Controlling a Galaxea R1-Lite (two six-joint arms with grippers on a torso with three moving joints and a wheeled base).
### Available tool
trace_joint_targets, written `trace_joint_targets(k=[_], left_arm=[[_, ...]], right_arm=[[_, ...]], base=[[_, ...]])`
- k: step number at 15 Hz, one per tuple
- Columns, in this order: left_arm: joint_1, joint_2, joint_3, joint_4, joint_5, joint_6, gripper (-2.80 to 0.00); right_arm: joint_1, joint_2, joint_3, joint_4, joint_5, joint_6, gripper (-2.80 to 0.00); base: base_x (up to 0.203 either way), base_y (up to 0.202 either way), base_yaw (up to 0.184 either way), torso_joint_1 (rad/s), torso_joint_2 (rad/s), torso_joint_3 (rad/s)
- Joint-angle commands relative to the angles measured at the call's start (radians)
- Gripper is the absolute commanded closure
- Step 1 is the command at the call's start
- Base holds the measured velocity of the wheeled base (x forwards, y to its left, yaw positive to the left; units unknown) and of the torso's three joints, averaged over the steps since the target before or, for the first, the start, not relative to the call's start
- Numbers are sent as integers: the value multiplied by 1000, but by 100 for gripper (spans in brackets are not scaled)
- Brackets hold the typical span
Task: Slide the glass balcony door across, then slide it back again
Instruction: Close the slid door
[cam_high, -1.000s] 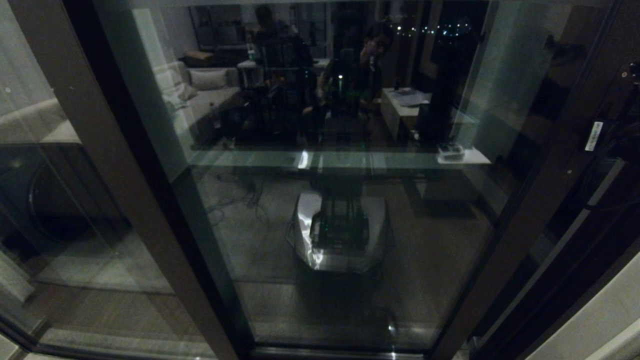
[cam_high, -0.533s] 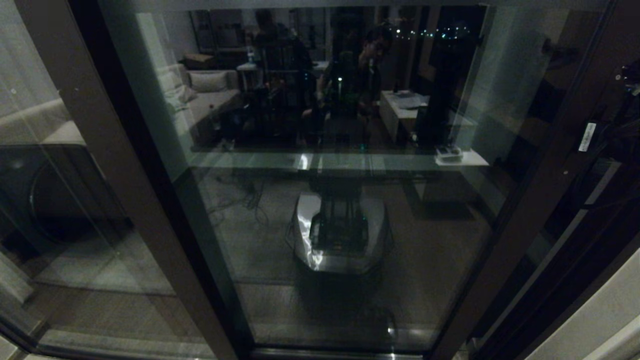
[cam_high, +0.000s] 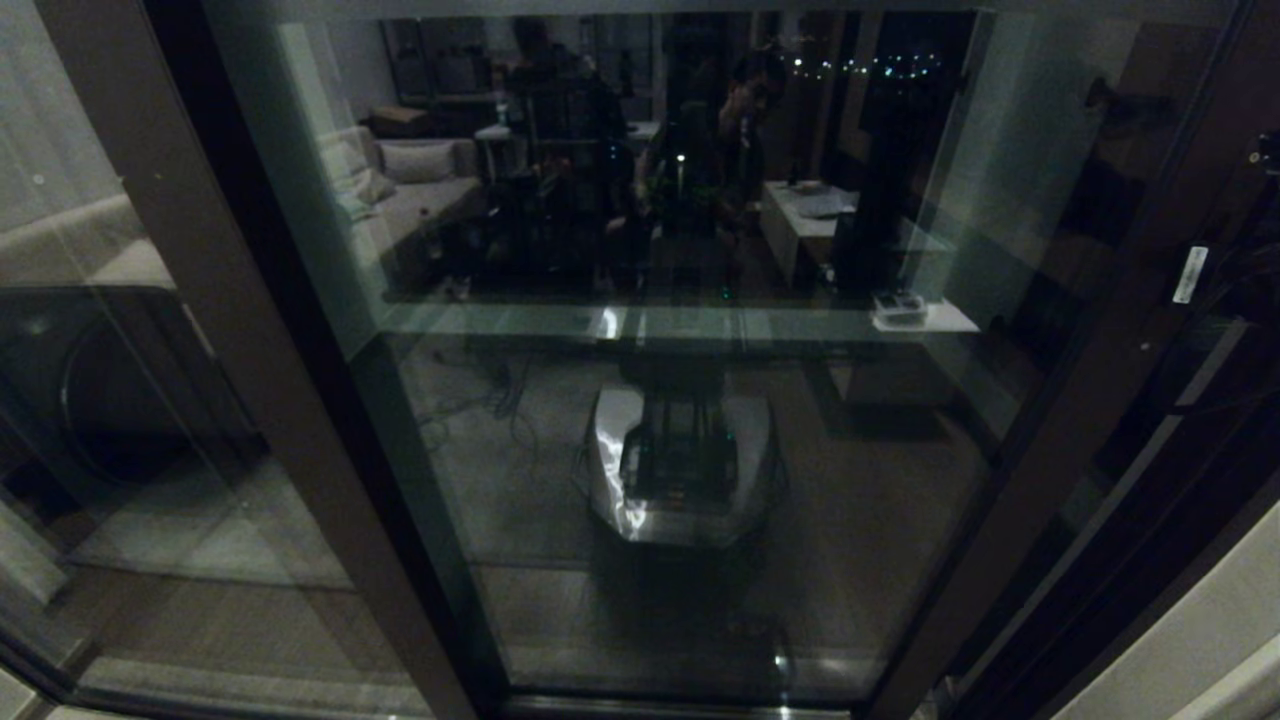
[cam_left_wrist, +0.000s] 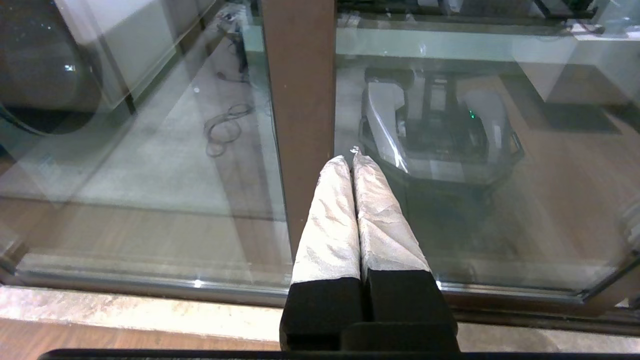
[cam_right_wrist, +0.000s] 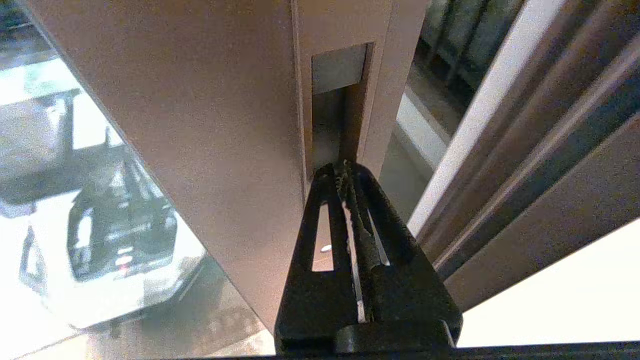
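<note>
The glass balcony door (cam_high: 680, 420) fills the head view, a tall pane in a dark brown frame. Its right upright edge (cam_high: 1085, 390) carries a narrow recessed slot handle (cam_right_wrist: 336, 110). My right gripper (cam_right_wrist: 342, 167) is shut, its black fingertips pressed together and poked into the lower end of that slot. My left gripper (cam_left_wrist: 351, 159) is also shut, its white-wrapped fingers (cam_left_wrist: 325, 220) held low in front of a plain brown stile (cam_left_wrist: 300, 90) and touching nothing. Neither gripper shows clearly in the head view.
Right of the handle edge are a narrow gap and the dark door jamb rails (cam_right_wrist: 520, 150), with a pale wall (cam_high: 1200, 640) beyond. A stone sill and metal track (cam_left_wrist: 150, 305) run along the floor. The glass reflects my base (cam_high: 680, 460). A dark round machine (cam_high: 110, 400) stands behind the left pane.
The door's handle edge with its small white label shifted slightly left, then back right. The left stile crept a little to the right.
</note>
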Motion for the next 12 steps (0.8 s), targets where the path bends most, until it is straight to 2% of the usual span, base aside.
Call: trace_joint_targets(k=[1,4,7,12], left_arm=[[0,0,2,0,0,1,0],[0,0,2,0,0,-1,0],[0,0,2,0,0,0,0],[0,0,2,0,0,1,0]], right_arm=[[-9,-9,7,-2,-7,0,0],[-14,-29,17,-2,-6,0,0],[-60,-45,18,-2,4,2,0],[-156,-57,1,-1,86,2,0]], base=[[0,0,0,0,0,0],[0,0,0,0,0,0],[0,0,0,0,0,0],[0,0,0,0,0,0]])
